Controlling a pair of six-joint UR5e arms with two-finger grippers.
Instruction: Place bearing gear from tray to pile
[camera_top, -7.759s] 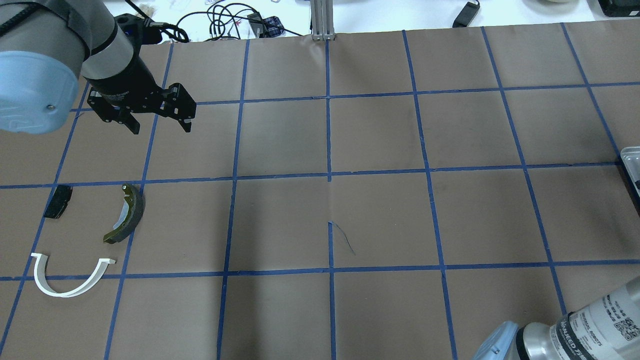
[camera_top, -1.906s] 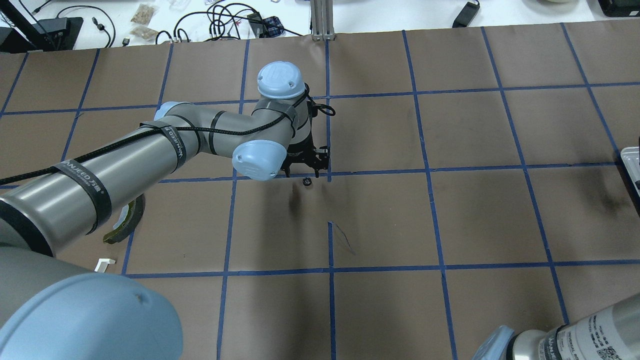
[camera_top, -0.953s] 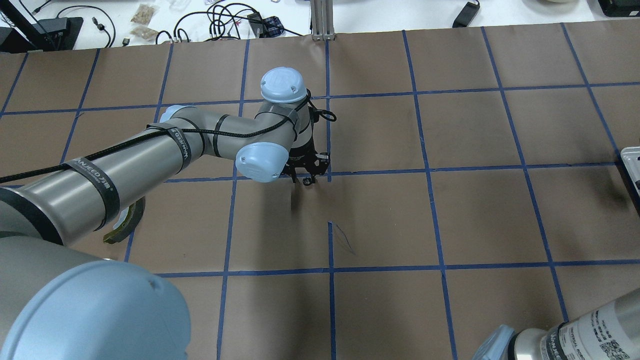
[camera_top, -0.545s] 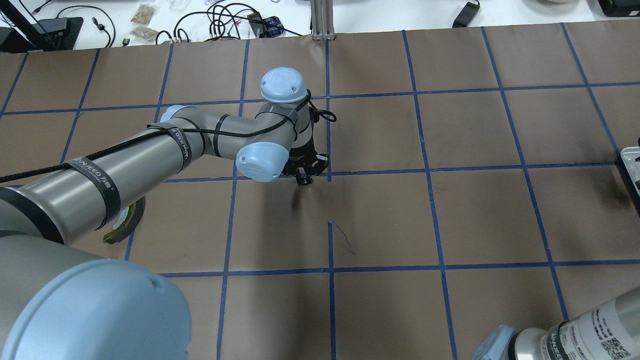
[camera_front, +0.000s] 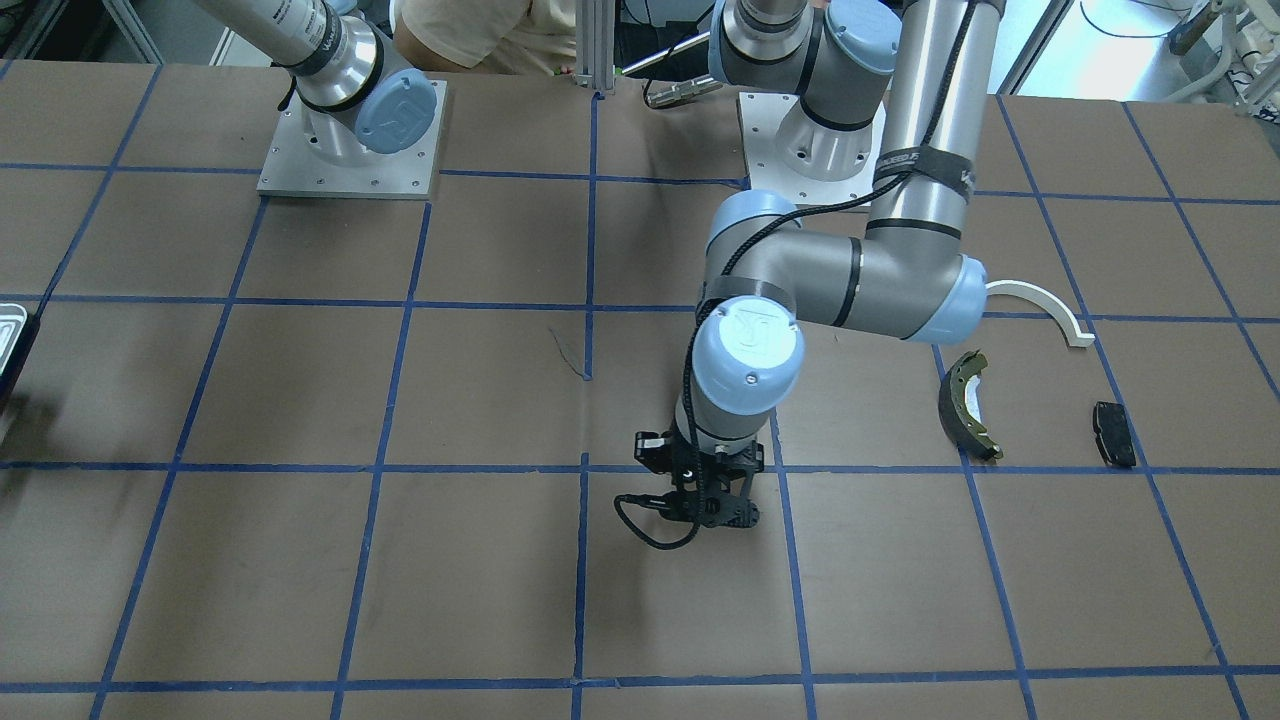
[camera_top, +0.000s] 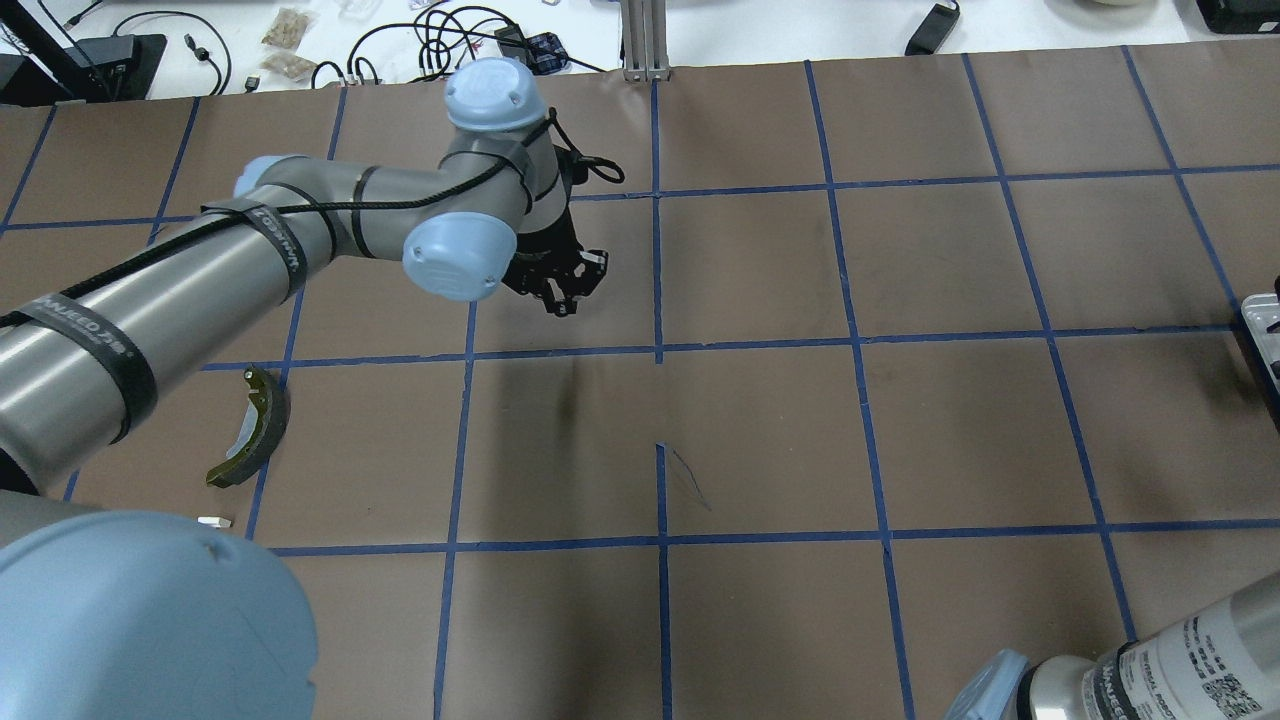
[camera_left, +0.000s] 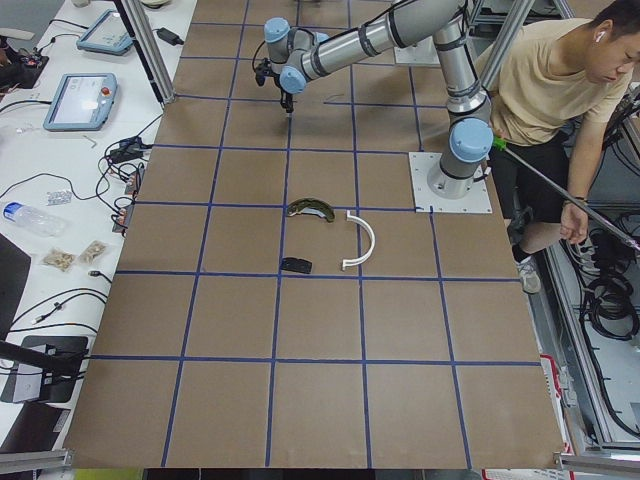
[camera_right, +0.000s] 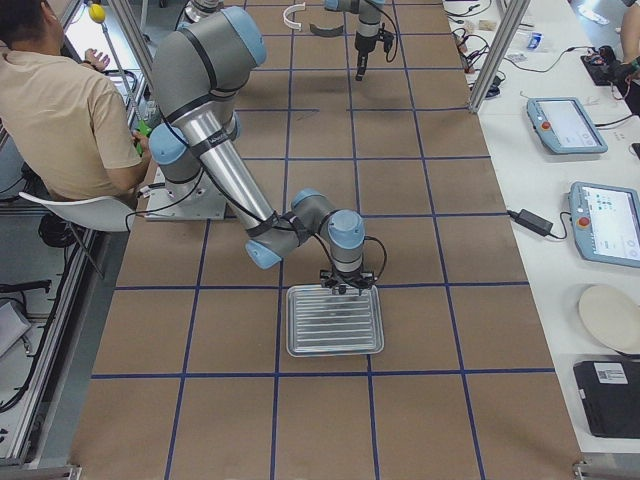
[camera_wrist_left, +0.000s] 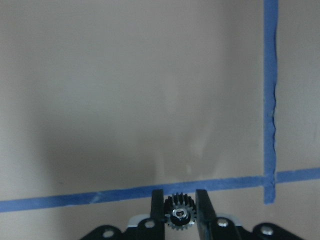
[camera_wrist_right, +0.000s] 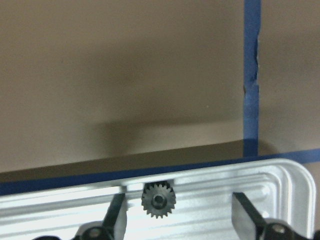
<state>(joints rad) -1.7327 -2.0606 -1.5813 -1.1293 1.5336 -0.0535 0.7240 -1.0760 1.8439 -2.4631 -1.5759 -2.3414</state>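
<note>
My left gripper (camera_wrist_left: 180, 194) is shut on a small dark toothed bearing gear (camera_wrist_left: 180, 218) and holds it above the brown table; it also shows in the overhead view (camera_top: 560, 303). The pile lies to its left: olive-grey brake shoe (camera_top: 250, 430), white arch (camera_front: 1040, 303) and black brake pad (camera_front: 1113, 433). My right gripper (camera_wrist_right: 179, 202) is open over the silver tray (camera_wrist_right: 280, 185), with a second gear (camera_wrist_right: 158, 200) lying in the tray between its fingers, nearer the left finger. The tray's corner shows at the overhead view's right edge (camera_top: 1260, 318).
An aluminium post (camera_top: 645, 40) stands at the table's far edge, with cables and devices on the white bench behind it. An operator in a tan shirt (camera_left: 545, 80) sits beside the robot's bases. Blue tape lines grid the table.
My left gripper closed on the gear lying at the table's middle, then rose with it and moved left and away from me. The right arm has shifted a little sideways.
</note>
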